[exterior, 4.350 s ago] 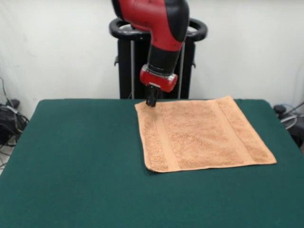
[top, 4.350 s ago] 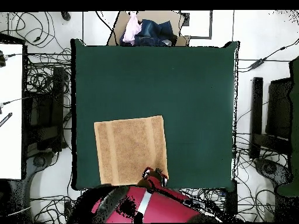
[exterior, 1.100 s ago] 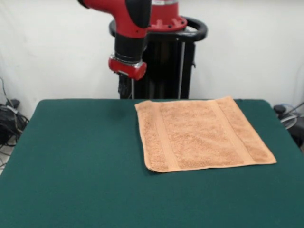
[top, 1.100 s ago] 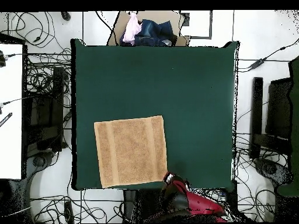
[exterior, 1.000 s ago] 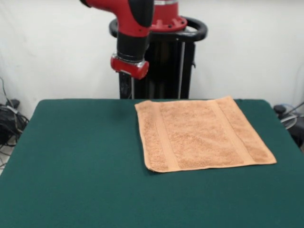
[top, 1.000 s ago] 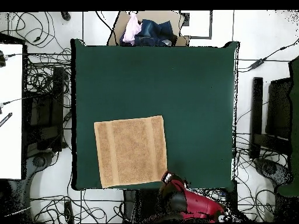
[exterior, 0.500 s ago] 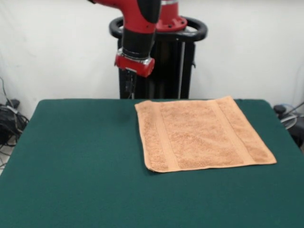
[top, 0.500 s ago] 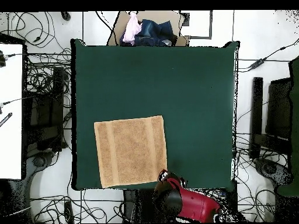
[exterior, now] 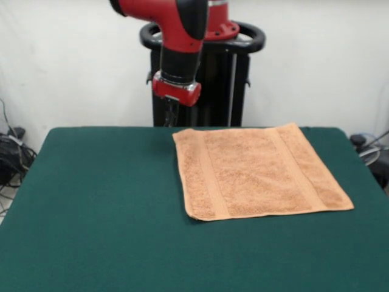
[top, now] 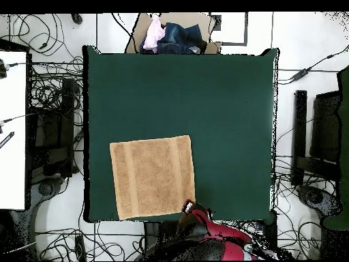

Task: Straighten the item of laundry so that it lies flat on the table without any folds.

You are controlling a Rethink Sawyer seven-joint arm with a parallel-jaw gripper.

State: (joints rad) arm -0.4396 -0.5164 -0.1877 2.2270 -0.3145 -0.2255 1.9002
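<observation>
Lighting over my station: bright, even and diffuse, with only a thin soft shadow under the towel (exterior: pixel 258 172) edge on the table (exterior: pixel 97 207) (no glare on the felt), front view slightly soft.

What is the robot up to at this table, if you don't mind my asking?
Nothing is being handled right now. The towel lies spread flat on the table, near its robot-side edge, with no folds showing. The hand hangs above the table's far edge, just beside the towel's corner, touching nothing.
</observation>
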